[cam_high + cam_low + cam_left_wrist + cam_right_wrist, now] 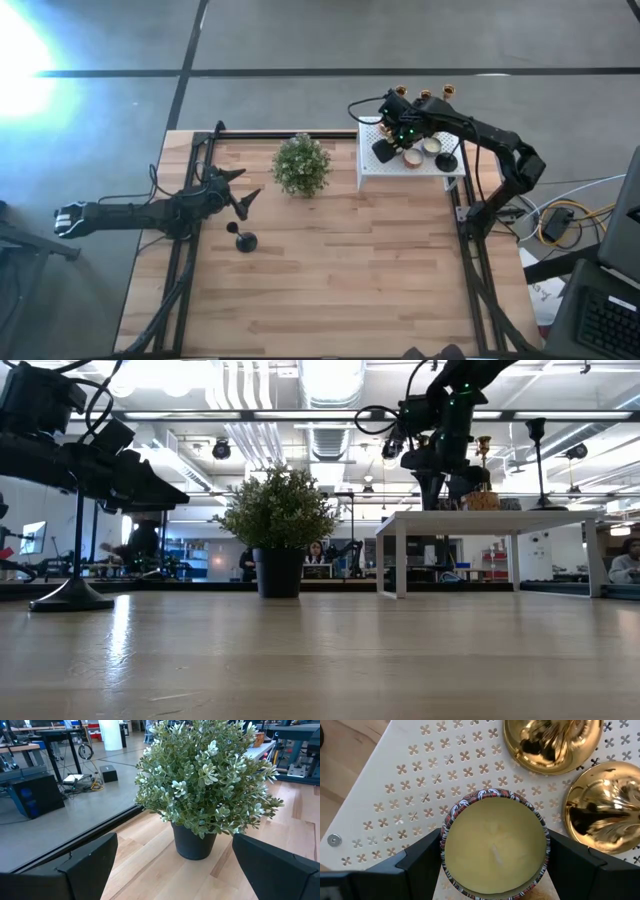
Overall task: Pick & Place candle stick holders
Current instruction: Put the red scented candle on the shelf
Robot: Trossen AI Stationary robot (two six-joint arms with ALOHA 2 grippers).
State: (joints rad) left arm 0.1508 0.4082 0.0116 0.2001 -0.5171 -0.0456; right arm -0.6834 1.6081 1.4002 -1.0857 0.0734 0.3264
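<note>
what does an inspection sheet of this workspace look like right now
surface: wooden table, with a white perforated stand at its far right
job's things: one black holder on the wood; gold holders on the stand
clutter: potted plant; round candle tin on the stand
grippers: left gripper open, empty, facing the plant; right gripper over the stand, fingers either side of the tin, contact unclear
cables: bundle on the floor right of the table
surroundings: workshop benches, a seated person behind the plant

Low across the pale wooden tabletop (pixel 320 660)

A bushy green potted plant (pixel 279 525) stands beside a white low-legged stand (pixel 490 520); a black round-based candle holder (pixel 72 575) far left.
</note>
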